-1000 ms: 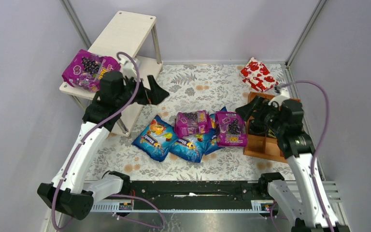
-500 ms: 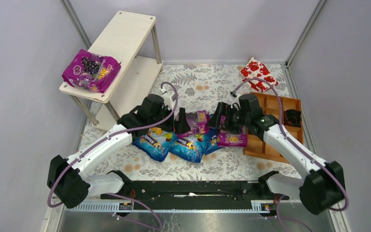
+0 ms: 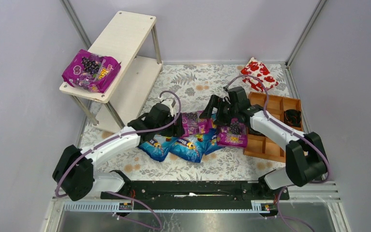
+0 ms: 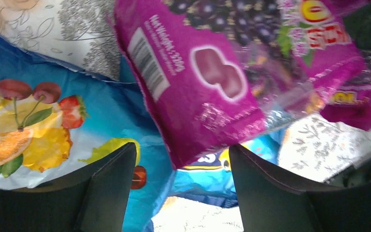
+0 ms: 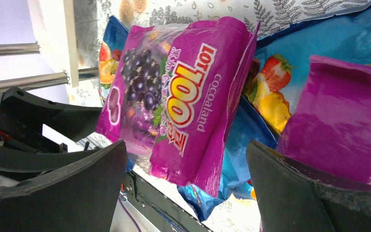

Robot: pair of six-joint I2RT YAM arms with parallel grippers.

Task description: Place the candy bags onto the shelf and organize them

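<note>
From above, 1 purple bag (image 3: 91, 70) lay on the shelf (image 3: 125, 34), far left; 2 purple bags (image 3: 196, 123) and 3 blue bags (image 3: 188, 146) clustered on the table (image 3: 198, 87). Only the left wrist showed a barcode (image 4: 147, 63), with the left gripper (image 4: 181, 150) spread wide and empty. Right wrist: right gripper (image 5: 186, 145) likewise.

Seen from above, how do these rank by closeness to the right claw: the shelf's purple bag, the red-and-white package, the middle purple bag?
From the right gripper:
1. Middle purple bag, just beside it, table centre.
2. Red-and-white package, back right.
3. Purple bag on the shelf, far left.
</note>
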